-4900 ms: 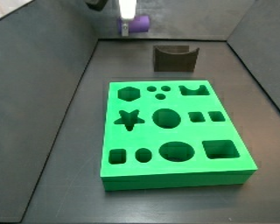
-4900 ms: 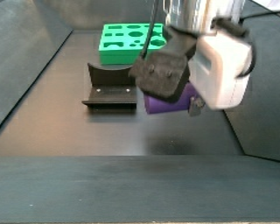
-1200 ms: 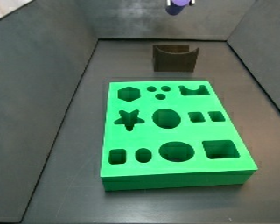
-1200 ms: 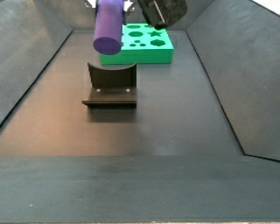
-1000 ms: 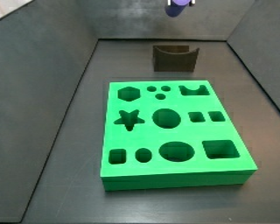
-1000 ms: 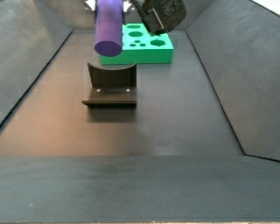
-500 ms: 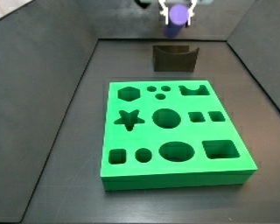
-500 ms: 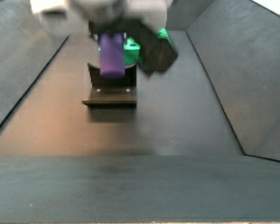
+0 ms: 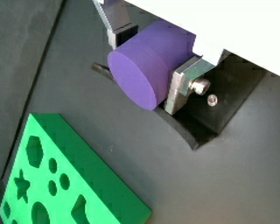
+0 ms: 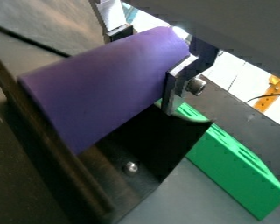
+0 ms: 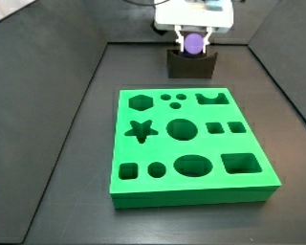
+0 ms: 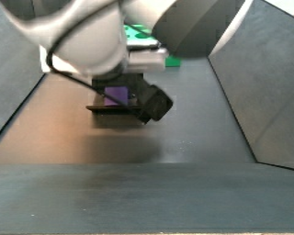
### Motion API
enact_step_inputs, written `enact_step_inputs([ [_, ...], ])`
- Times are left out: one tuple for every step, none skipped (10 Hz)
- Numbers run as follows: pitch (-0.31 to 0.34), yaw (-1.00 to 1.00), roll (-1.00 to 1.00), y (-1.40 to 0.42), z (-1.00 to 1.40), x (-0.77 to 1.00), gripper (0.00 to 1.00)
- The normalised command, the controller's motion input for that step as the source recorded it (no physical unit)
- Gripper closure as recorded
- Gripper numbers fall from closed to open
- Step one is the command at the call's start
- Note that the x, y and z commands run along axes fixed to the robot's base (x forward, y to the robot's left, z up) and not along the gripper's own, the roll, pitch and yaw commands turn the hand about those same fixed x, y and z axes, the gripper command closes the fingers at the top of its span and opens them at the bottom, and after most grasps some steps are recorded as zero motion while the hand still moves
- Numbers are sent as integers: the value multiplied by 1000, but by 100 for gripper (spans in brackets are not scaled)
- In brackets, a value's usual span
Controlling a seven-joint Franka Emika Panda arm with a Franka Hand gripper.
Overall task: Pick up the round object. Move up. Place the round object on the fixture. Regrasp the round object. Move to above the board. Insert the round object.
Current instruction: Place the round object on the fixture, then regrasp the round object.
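The jaws [image 9: 149, 54] pinch the purple cylinder [image 9: 149, 63] between their silver plates, holding it lengthwise just over the fixture [image 11: 191, 65] at the far end of the floor, apparently to seat it in the notch for a regrasp. The green board [image 11: 191, 145] lies nearby, its round hole [image 11: 182, 128] unfilled.

A matte purple cylinder [image 9: 149, 63] sits between the silver-plated claw [image 9: 147, 54], over the dark brown-grey notched fixture [image 11: 191, 65]; the bright green slab board [image 11: 189, 144] lies on dark grey floor.
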Motion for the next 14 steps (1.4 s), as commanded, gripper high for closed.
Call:
enact_step_inputs([
  [-102, -99, -103, 135, -387, 82, 100],
  [-102, -99, -103, 135, -387, 82, 100],
  [-109, -92, -99, 157, -382, 76, 100],
  [-110, -89, -100, 159, -376, 78, 100],
  [-110, -64, -99, 158, -373, 78, 100],
  [0, 0, 0, -500, -167, 0, 100],
  [0, 0, 0, 0, 0, 0, 0],
  [-6, -70, 19, 0, 1000, 0, 0],
  [-2, -60, 27, 2, 1000, -10, 0],
  [-10, -38, 37, 12, 1000, -21, 0],
  [-12, -28, 33, 12, 1000, -28, 0],
  [-10, -10, 37, 12, 1000, -40, 0],
  [-9, -3, 37, 11, 925, -43, 0],
  [-2, 5, 36, 11, 686, -41, 0],
])
